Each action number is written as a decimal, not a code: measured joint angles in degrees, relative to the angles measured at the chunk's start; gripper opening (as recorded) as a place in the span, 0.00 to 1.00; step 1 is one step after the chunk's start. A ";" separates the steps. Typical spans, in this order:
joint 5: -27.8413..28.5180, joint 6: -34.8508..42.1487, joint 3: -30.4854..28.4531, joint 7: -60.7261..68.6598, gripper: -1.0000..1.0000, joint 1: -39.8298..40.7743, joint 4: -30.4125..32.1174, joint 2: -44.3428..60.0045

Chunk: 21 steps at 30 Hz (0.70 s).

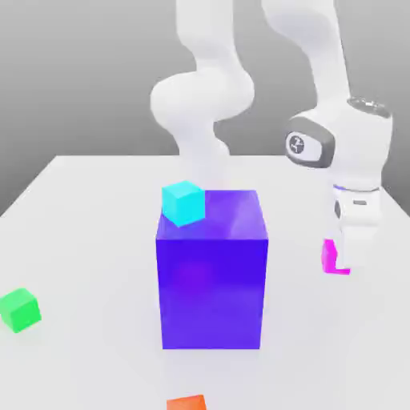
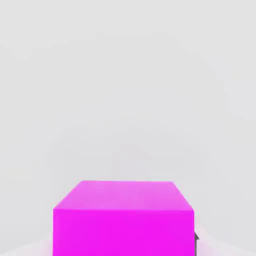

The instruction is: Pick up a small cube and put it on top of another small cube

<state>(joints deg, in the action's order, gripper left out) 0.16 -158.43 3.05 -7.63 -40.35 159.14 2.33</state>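
The small magenta cube is low over the white table at the exterior view's right, partly hidden behind the hand. My gripper points straight down around it. In the hand view the magenta cube sits very close, and a dark fingertip lies flush against its side, so the gripper is shut on it. I cannot tell whether the cube rests on the table or hangs just above it. A small cyan cube sits on the left side of the top of the big blue-purple cube.
The big blue-purple cube stands mid-table, to the left of my hand in the exterior view. A small green cube lies at the far left. An orange cube pokes in at the front edge.
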 joint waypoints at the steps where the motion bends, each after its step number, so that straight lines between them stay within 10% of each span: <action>1: 0.01 1.57 -1.03 0.73 0.00 1.99 -2.05 0.97; 12: -2.00 16.67 -16.03 16.52 0.00 21.67 -22.63 9.00; 21: -4.00 16.11 -27.30 33.19 0.00 36.50 -22.42 7.53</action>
<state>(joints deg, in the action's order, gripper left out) -3.84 -142.33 -24.25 25.57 -3.85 136.72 9.87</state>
